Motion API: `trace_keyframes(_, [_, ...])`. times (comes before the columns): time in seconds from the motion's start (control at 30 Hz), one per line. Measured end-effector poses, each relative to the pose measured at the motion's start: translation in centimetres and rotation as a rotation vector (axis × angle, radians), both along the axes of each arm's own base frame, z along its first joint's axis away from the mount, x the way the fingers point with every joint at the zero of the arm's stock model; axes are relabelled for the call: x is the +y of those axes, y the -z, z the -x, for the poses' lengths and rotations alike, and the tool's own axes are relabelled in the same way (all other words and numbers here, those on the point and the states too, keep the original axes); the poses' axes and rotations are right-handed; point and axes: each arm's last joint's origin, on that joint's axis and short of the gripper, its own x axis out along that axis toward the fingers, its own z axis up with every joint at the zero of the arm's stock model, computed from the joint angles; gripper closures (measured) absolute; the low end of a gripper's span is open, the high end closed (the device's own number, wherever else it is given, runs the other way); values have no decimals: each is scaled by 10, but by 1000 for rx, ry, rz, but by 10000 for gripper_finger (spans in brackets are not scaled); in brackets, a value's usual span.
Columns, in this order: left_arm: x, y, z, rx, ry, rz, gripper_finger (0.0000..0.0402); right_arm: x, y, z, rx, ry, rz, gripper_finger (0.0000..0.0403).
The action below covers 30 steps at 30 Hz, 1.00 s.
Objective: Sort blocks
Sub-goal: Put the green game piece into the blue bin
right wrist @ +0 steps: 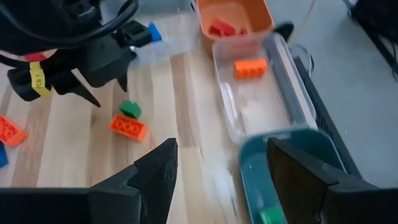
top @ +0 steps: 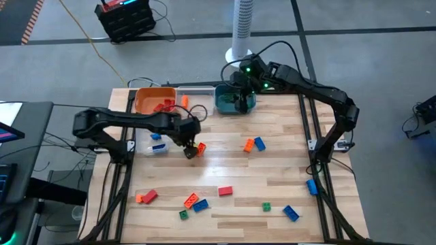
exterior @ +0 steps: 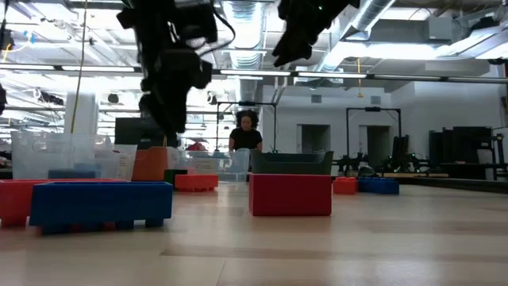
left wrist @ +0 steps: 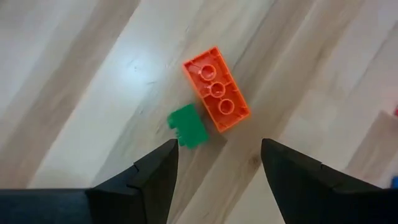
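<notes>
- I am holding the left gripper (left wrist: 214, 163) over the orange brick (left wrist: 216, 89) with its jaws standing apart and nothing between them; the brick is lying flat on the bench (top: 272, 177), studs down, just ahead of the gap and clear of both jaws.
- The brick's long axis is running slantwise to the line between the jaws, so I am judging that the wrist needs a turn before the jaws can close across its short sides.
- A small green brick (left wrist: 188, 126) is sitting against the orange brick's near corner, on the side facing the jaws; I am reckoning it could get caught in the same grab or knocked aside.
- Seen from above, the left arm is reaching from its own side of the bench with the wrist bent downward, and its gripper (top: 191, 146) is hanging nearly on top of the orange brick (top: 199, 148); it is plainly the nearer arm.
- The right gripper (top: 242, 102) is waiting, jaws apart and empty, over the teal bin (top: 225, 102), well apart from the orange brick.
- Other blocks are lying scattered beyond the orange brick, toward the bench's near edge, and a few are already resting in the orange bin (top: 146, 102) and the clear bin (right wrist: 292, 93).
</notes>
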Motion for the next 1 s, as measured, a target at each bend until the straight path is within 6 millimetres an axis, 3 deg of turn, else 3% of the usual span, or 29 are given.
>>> trace_keyframes(0.43, [8,44,-18,132,-98,50,178,1,1,1,14,2,-9,149])
trace_keyframes(0.63, [11,48,-20,127,-109,47,187,4,1,-1,12,-10,-8,149])
trace_keyframes(0.73, [11,48,-20,132,-109,40,217,4,1,-1,13,-10,-8,149])
trace_keyframes(1.0, [16,47,-19,131,-110,38,343,4,1,-1,12,-10,-6,149])
